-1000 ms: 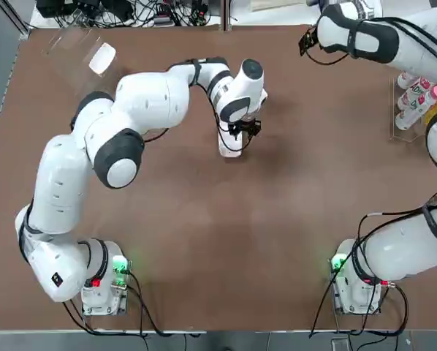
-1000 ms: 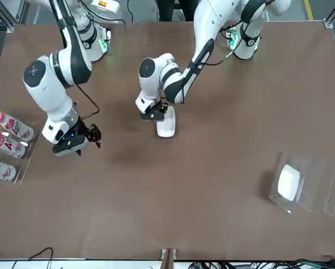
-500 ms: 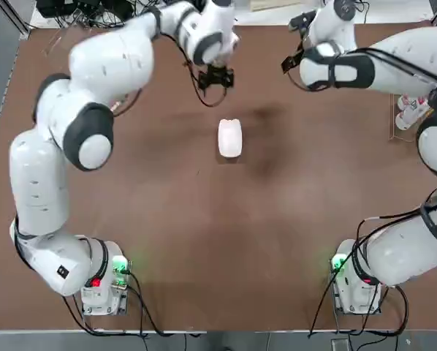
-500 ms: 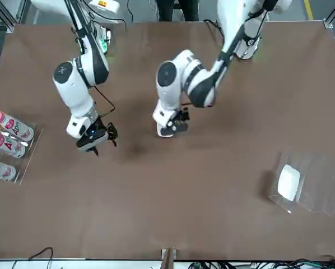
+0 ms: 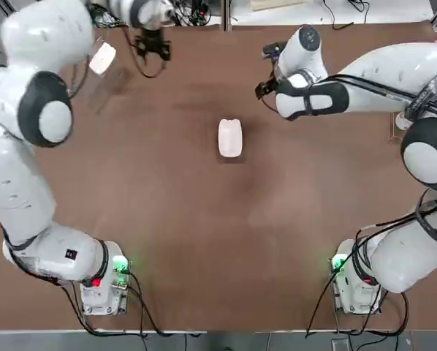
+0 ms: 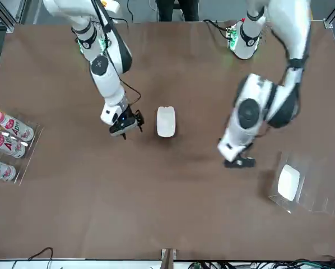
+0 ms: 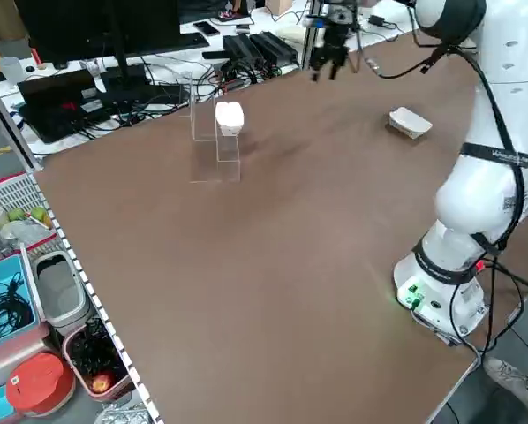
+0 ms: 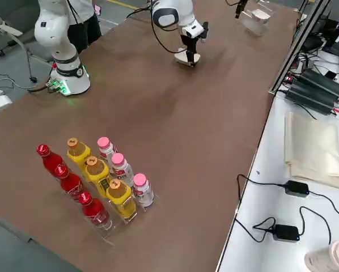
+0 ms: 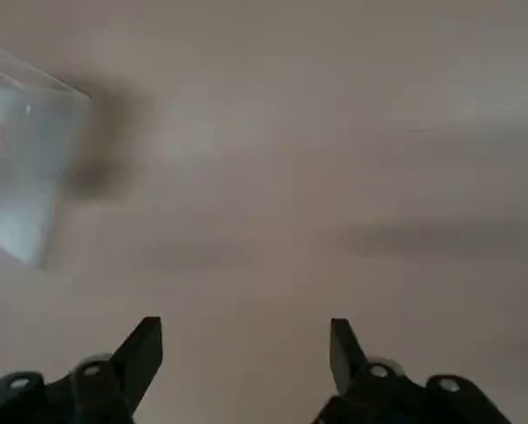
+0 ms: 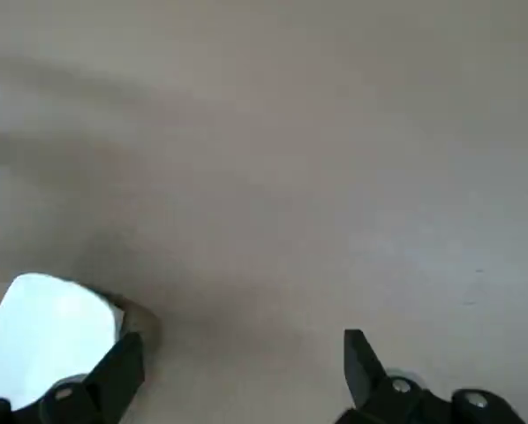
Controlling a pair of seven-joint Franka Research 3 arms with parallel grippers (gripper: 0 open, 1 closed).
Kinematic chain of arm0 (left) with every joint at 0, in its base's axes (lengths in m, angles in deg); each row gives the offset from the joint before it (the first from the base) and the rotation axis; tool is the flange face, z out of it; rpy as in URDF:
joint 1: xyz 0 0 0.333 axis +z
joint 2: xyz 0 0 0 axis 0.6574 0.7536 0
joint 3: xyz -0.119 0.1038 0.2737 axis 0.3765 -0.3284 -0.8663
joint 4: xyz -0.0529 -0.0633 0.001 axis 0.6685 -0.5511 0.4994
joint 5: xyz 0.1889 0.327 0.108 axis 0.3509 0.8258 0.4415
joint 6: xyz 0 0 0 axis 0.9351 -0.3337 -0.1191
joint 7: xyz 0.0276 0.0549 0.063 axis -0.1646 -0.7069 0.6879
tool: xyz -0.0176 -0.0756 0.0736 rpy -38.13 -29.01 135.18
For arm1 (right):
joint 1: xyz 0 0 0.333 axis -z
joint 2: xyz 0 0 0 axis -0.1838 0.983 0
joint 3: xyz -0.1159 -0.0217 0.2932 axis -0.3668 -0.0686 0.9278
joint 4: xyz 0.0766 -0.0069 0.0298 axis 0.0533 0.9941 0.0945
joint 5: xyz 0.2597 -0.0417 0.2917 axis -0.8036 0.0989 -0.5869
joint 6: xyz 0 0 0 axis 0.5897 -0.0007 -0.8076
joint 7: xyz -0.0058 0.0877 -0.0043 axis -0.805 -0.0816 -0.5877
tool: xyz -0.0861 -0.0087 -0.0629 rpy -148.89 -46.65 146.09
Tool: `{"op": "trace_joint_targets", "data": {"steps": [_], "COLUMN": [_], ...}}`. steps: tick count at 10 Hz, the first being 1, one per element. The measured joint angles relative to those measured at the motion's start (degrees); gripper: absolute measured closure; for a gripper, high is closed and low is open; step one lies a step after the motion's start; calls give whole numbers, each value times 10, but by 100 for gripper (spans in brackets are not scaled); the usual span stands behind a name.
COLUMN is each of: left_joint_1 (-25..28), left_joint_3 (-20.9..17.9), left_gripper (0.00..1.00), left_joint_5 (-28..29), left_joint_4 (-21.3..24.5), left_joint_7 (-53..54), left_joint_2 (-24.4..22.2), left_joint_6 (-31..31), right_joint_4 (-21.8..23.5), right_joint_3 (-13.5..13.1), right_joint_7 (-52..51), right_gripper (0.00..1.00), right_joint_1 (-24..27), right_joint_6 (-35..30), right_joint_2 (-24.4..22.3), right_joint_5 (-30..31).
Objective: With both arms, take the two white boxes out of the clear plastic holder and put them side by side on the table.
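Grey floor (image 8: 28, 249), dark monitor (image 7: 114, 26), white side table (image 8: 260, 226).

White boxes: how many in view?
2: one on the table between the grippers, one in the clear plastic holder.

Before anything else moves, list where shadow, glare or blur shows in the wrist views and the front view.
Left wrist view: table blurred, dark shadow beside the clear holder; right wrist view: glare whitens the box; front view: soft shadow beside the holder.
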State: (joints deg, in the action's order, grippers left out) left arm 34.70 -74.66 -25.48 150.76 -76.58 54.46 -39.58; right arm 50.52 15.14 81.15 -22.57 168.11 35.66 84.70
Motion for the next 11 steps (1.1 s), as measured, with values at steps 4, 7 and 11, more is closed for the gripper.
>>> {"op": "trace_joint_targets", "data": {"steps": [4, 7, 11], "left_joint_1": [91, 123, 162], "left_joint_3": [1, 0, -1], "left_gripper": [15, 16, 24], "left_joint_5": [83, 145, 176], "left_joint_4": [22, 27, 24], "left_joint_7": [231, 295, 332], "left_joint_2": [5, 57, 89], "left_joint_6": [-46, -128, -171], "right_joint_4": [-2, -10, -26], "right_joint_3": [-1, -13, -139], "right_joint_7": [76, 153, 184], "right_gripper": [0, 0, 0], "right_joint_1": [-61, -132, -283], "right_joint_6": [1, 15, 38], "right_joint_2": [16, 57, 113], "right_joint_5": [0, 0, -10]}}
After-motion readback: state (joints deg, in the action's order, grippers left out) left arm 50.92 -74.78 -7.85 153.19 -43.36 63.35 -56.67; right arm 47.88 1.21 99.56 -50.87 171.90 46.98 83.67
